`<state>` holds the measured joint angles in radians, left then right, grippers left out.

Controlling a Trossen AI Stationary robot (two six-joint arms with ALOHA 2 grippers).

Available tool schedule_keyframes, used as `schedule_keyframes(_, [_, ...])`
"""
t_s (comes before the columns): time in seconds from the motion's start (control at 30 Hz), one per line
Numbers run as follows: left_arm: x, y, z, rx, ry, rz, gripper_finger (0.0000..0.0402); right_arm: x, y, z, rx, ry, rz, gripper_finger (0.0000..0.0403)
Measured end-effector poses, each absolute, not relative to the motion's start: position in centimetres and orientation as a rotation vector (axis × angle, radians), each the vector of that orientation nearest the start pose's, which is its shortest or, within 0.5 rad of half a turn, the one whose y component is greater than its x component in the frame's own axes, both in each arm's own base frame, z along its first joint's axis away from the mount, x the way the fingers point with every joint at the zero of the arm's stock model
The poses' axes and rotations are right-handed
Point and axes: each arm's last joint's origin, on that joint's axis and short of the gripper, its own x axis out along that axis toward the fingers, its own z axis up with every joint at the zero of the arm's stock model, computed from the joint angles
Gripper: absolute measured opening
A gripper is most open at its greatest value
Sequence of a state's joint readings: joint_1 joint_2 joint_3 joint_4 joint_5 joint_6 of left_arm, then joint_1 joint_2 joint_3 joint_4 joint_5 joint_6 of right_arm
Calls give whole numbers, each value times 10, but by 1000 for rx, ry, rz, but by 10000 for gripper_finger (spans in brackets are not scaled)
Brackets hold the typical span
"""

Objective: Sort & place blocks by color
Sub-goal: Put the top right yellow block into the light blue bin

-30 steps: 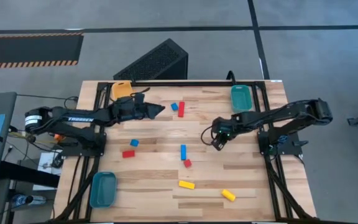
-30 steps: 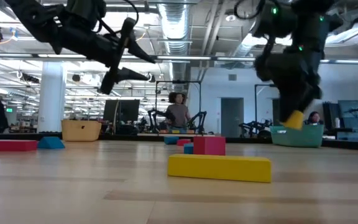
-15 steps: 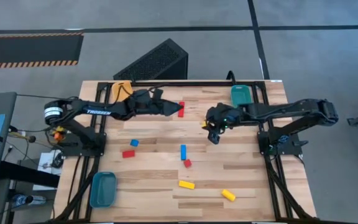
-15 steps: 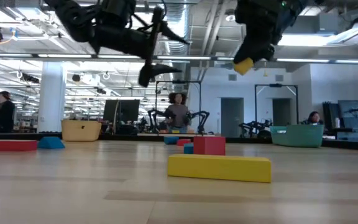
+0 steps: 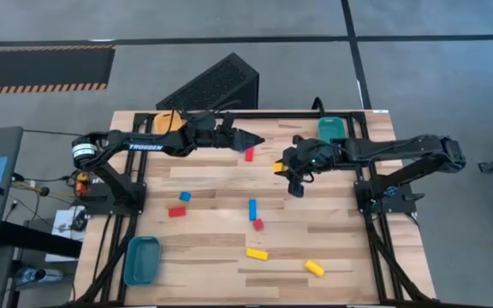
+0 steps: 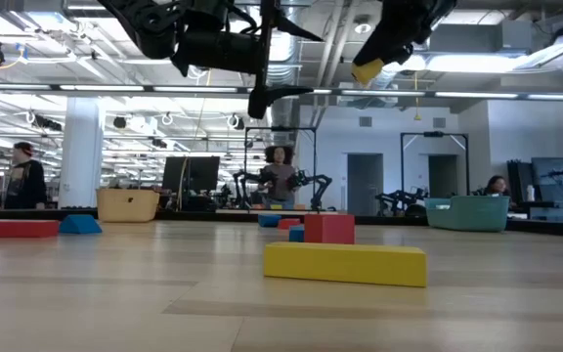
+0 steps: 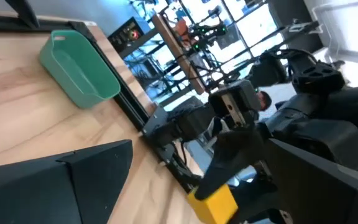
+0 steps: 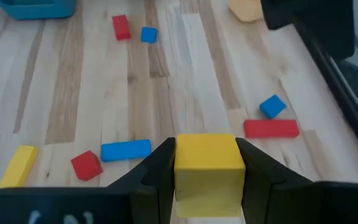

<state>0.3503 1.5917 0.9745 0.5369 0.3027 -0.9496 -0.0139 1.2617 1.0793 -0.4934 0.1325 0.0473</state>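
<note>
My right gripper [image 5: 282, 168] is shut on a yellow block [image 8: 206, 163], high above the middle of the table; the block also shows in the low view [image 6: 367, 70] and the left wrist view [image 7: 214, 203]. My left gripper [image 5: 255, 139] is open and empty, in the air over the far middle, pointing toward my right gripper. On the table lie a red bar [image 5: 249, 155], a blue cube [image 5: 184, 197], a red bar [image 5: 176, 211], a blue bar [image 5: 252, 209], a red cube [image 5: 258, 224] and two yellow bars [image 5: 257, 253] [image 5: 315, 268]. Another blue cube [image 8: 272, 106] lies by the far red bar. My right gripper pinches the yellow block's two opposite sides [image 8: 178, 167] between its two fingers [image 8: 157, 171]. The fingers slant down toward the table's left. The block is lifted well clear of the table.
An orange bin [image 5: 168, 121] stands at the far left, a green bin [image 5: 332, 133] at the far right, a blue bin [image 5: 141, 259] at the near left. The two grippers are close together over the far middle. People show in the room behind.
My right gripper has risen with the yellow block, lifting it from just above the table to high above it, and has gone toward the far left. My left gripper has gone toward the table's right edge, nearer my right gripper, and has risen a little.
</note>
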Motion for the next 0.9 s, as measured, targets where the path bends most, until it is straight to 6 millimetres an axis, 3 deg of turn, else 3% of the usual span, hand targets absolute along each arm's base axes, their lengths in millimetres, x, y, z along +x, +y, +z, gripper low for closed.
schedule_keyframes(0.3, [334,121,271,-1022,-1,84,353,258,-13,331,-88,601,-144,145])
schedule_keyframes(0.5, [334,123,270,-1025,-8,109,353,234,-42,335,-42,667,-294,143])
schedule_keyframes(0.7, [331,127,274,-1009,-38,90,353,210,-61,349,39,585,-388,146])
schedule_keyframes(0.9, [320,125,292,-907,-78,122,344,183,-78,326,194,561,-537,151])
